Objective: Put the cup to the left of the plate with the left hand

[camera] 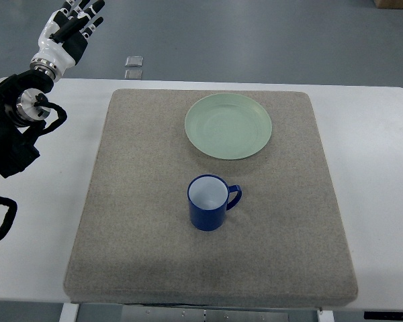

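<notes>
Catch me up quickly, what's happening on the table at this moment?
Nothing is being handled yet. The robot's left hand is raised at the far left corner, past the table edge, fingers loosely extended and holding nothing. The dark blue ceramic cup stands upright on the grey felt mat, handle pointing right, just on the near side of the pale green round plate and not touching it. The spot left of the plate is bare mat. The right arm is out of view.

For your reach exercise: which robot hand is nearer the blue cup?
Left. The left hand is raised at the far-left corner, well away from the blue cup; the right hand is out of view.
</notes>
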`<action>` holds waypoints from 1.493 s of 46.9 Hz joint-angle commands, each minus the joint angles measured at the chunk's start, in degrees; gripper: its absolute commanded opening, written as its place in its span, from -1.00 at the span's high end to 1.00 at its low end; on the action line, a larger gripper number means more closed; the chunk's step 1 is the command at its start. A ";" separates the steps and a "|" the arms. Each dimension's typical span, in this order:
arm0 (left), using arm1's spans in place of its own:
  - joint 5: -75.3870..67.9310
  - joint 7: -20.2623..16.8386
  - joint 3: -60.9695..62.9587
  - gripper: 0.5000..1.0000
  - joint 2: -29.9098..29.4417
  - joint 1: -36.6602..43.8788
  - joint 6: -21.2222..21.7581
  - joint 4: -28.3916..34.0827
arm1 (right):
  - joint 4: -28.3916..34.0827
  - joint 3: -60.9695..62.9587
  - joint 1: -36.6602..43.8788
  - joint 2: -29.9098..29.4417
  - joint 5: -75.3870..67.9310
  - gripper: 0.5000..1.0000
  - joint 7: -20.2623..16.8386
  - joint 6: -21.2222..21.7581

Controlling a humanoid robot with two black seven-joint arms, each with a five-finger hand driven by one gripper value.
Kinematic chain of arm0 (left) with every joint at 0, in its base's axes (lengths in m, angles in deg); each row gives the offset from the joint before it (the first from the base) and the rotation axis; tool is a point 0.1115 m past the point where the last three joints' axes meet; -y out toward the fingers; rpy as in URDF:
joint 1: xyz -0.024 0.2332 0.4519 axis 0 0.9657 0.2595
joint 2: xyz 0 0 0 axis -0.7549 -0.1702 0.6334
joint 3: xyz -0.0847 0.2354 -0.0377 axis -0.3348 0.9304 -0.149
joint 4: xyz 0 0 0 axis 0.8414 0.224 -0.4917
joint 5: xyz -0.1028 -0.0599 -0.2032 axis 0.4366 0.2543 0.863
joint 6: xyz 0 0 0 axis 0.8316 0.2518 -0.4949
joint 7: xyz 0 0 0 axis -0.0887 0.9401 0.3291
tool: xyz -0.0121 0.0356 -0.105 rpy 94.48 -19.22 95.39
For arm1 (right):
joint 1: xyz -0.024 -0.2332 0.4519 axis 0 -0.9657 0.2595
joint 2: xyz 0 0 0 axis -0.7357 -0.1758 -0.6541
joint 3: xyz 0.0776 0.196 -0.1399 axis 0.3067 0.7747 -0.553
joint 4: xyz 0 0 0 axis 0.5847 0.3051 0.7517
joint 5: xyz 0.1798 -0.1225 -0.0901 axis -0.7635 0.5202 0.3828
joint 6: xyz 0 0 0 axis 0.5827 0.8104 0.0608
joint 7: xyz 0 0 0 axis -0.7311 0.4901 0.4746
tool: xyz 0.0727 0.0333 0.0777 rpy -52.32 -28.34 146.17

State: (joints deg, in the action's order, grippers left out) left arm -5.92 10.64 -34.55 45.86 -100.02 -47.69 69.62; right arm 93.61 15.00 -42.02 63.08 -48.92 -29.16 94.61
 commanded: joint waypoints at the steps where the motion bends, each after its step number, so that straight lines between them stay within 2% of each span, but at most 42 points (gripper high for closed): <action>1: 0.00 0.06 0.00 -0.99 0.00 0.14 0.00 0.00 | 0.00 0.00 0.00 0.00 0.00 -0.73 0.00 0.00; 70: -0.87 0.41 4.13 -0.99 0.52 0.85 0.09 -0.79 | 0.00 0.00 0.00 0.00 0.00 -0.73 0.00 0.00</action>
State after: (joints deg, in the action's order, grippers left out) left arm -6.79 11.01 -31.84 46.39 -99.17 -47.36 68.90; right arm 93.61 15.00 -42.02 63.08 -48.92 -29.16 94.61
